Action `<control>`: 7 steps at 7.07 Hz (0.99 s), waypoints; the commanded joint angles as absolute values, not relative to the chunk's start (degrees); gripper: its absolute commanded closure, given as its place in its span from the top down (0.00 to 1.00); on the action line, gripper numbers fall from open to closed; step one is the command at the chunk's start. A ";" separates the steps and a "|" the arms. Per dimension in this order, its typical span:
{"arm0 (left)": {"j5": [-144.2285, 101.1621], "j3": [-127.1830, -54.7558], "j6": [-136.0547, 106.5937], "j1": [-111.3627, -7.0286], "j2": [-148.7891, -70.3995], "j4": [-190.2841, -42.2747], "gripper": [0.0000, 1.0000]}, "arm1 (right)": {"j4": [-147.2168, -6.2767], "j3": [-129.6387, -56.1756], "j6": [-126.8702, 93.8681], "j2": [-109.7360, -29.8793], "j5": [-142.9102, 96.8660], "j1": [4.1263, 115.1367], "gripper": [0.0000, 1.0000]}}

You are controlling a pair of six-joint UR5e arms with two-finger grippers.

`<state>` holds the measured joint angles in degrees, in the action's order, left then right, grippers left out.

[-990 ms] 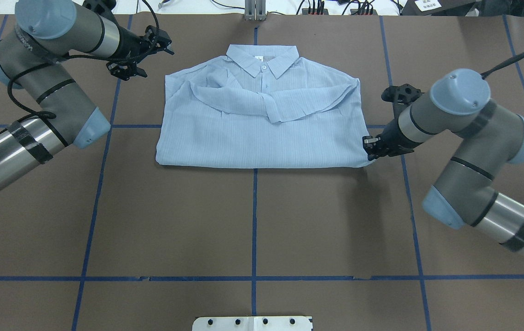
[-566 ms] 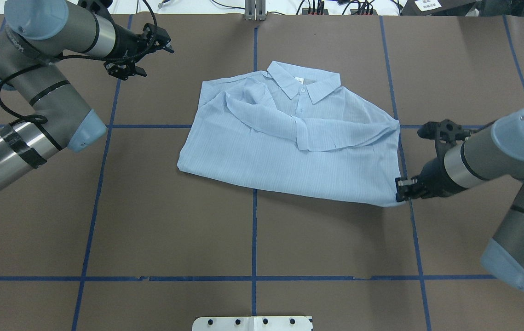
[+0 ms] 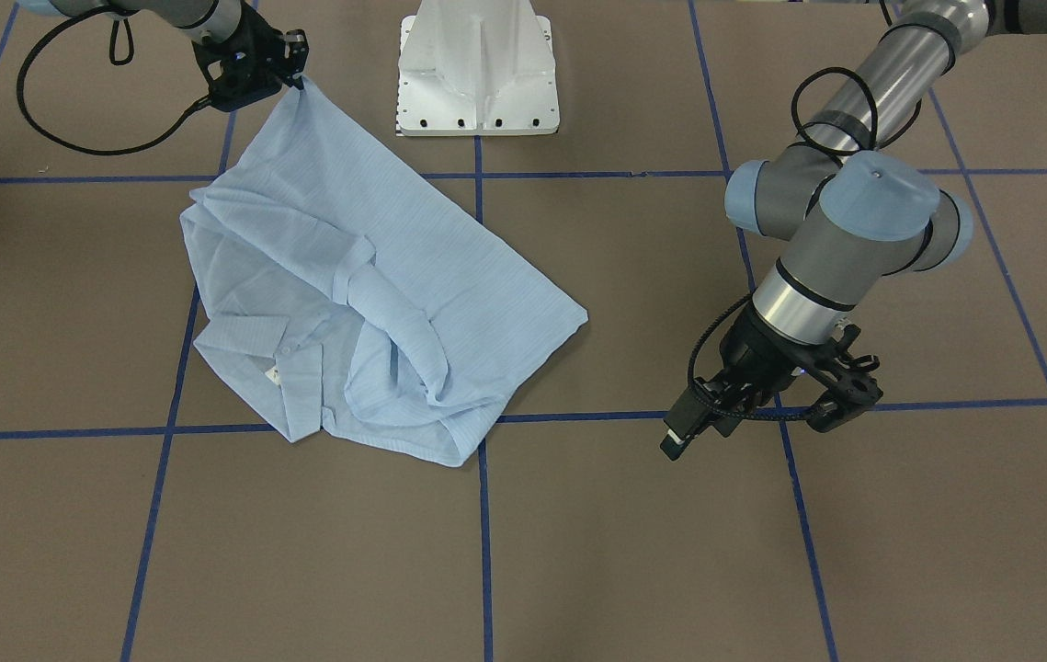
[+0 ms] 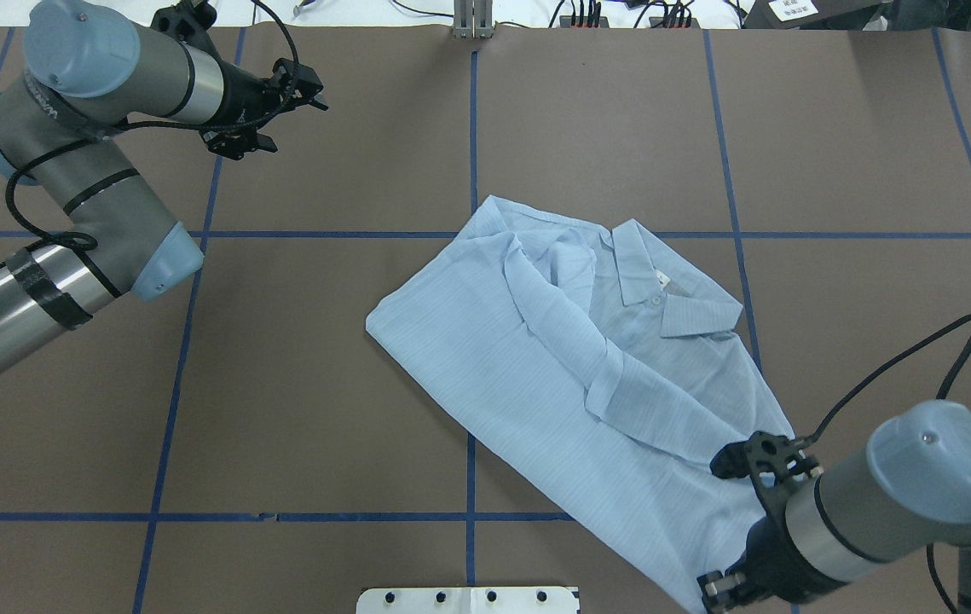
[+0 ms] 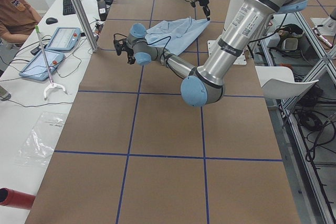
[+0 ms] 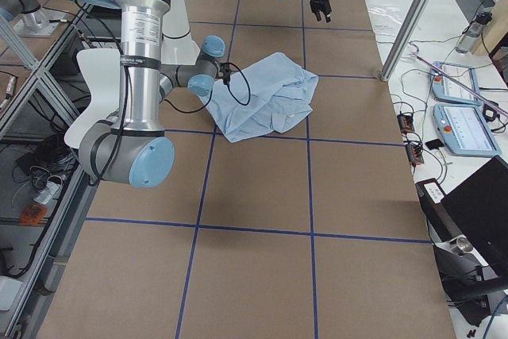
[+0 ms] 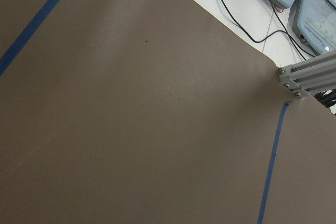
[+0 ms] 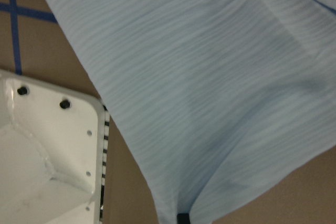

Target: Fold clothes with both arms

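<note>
The light-blue shirt [image 4: 536, 367] lies slantwise on the brown table, sleeves folded across its front and its collar [image 4: 664, 290] toward the right. My right gripper [image 4: 719, 588] is shut on the hem corner at the near right, beside the base. From the front, the right gripper [image 3: 289, 69] lifts that corner of the shirt [image 3: 413, 267] slightly. Shirt fabric [image 8: 210, 77] fills the right wrist view. My left gripper [image 4: 242, 145] hovers open and empty at the far left, well clear of the shirt; from the front this gripper [image 3: 681, 434] is above bare table.
The white pedestal base [image 4: 468, 599] sits at the near edge, right beside the held corner. Blue tape lines [image 4: 472, 516] grid the table. An aluminium post [image 7: 307, 77], cables and tablets stand beyond the far edge. A person [image 5: 13, 9] sits at the side bench.
My right gripper has dragged the shirt by its hem corner toward the robot and to the right, turning it askew. The left arm has hardly moved.
</note>
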<state>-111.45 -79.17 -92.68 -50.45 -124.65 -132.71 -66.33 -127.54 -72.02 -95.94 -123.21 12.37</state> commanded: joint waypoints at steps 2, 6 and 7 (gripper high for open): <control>-111.18 -79.19 -92.38 -49.31 -124.10 -133.15 1.00 | -66.36 -128.23 -73.04 -96.07 -120.60 8.68 1.00; -110.92 -84.71 -92.81 -41.17 -124.19 -132.37 1.00 | -66.27 -127.97 -73.04 -85.57 -119.36 27.53 1.00; -110.92 -86.12 -92.90 -38.17 -124.28 -129.84 1.00 | -66.27 -128.23 -72.95 -84.21 -117.96 31.08 1.00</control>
<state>-110.95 -84.10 -92.63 -41.82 -124.29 -131.88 -66.27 -128.08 -73.01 -87.37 -119.07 25.51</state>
